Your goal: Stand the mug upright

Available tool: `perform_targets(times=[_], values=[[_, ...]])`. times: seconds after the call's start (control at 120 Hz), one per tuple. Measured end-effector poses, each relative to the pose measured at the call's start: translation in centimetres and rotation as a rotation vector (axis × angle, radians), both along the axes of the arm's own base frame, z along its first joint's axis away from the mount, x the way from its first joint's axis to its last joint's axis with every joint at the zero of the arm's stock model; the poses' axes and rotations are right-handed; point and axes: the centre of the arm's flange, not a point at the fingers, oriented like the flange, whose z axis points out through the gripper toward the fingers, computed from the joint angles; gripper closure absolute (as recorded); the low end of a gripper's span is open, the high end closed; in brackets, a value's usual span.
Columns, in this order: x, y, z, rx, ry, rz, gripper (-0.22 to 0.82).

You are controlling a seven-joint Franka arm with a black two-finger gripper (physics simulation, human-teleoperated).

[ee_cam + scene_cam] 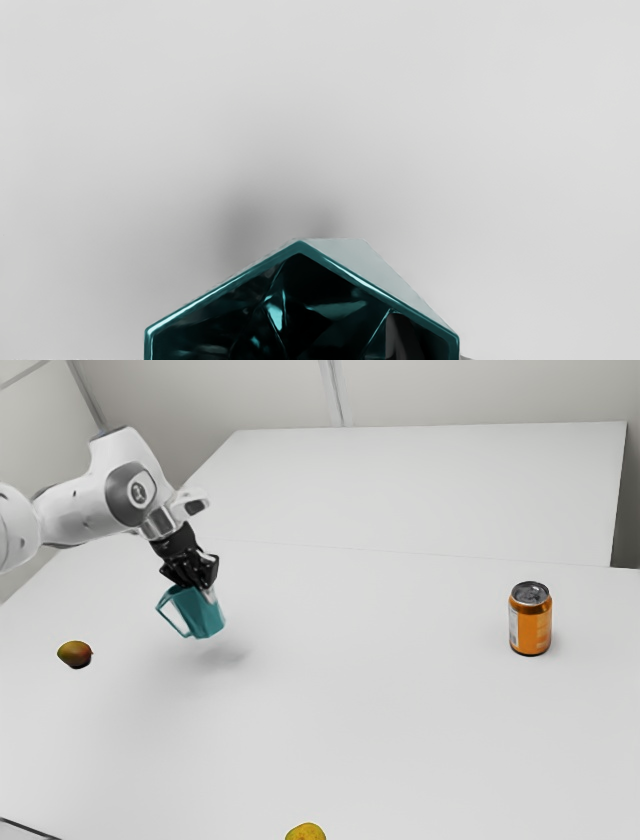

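In the exterior view my gripper (207,588) is shut on the wall of the teal mug (198,615) near its rim, holding it above the table. The mug is tilted, its opening toward my hand and its handle toward the exterior view's left. A shadow lies on the table below, apart from the mug. In the wrist view the faceted mug (300,250) shows its six-sided rim and dark inside; my gripper (432,349) has one finger inside the wall and a sliver of the other outside. The mug's base is hidden there.
An orange can (530,620) stands on the white table (370,660) toward the exterior view's right. A brownish fruit (75,653) lies at the exterior view's left, and a yellow one (306,832) at its bottom edge.
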Motion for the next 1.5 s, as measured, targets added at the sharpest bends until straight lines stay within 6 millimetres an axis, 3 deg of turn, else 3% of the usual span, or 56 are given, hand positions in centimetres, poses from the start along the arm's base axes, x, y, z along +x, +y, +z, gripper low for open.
perform_targets(times=[0.142, 0.258, 0.492, 0.867, 1.05, 1.15, 1.367, 1.5], values=[[-1.7, -2.4, -0.9, 0.139, -0.045, -0.053, 0.78], [-2.4, -3.3, -2.1, 0.186, -0.079, -0.047, 0.78], [-2.4, -2.5, -5.8, 0.206, -0.09, 0.025, 0.78], [-1.4, -2.5, -8.8, 0.206, -0.095, 0.094, 0.78], [-1.4, -2.5, -8.6, 0.203, -0.105, 0.114, 0.4], [-1.3, -2.5, -7.8, 0.204, -0.118, 0.122, 0.25], [-1.7, -2.5, -4.6, 0.206, -0.148, 0.137, 0.09], [-1.3, -2.4, -1.3, 0.21, -0.18, 0.147, 0.05]])
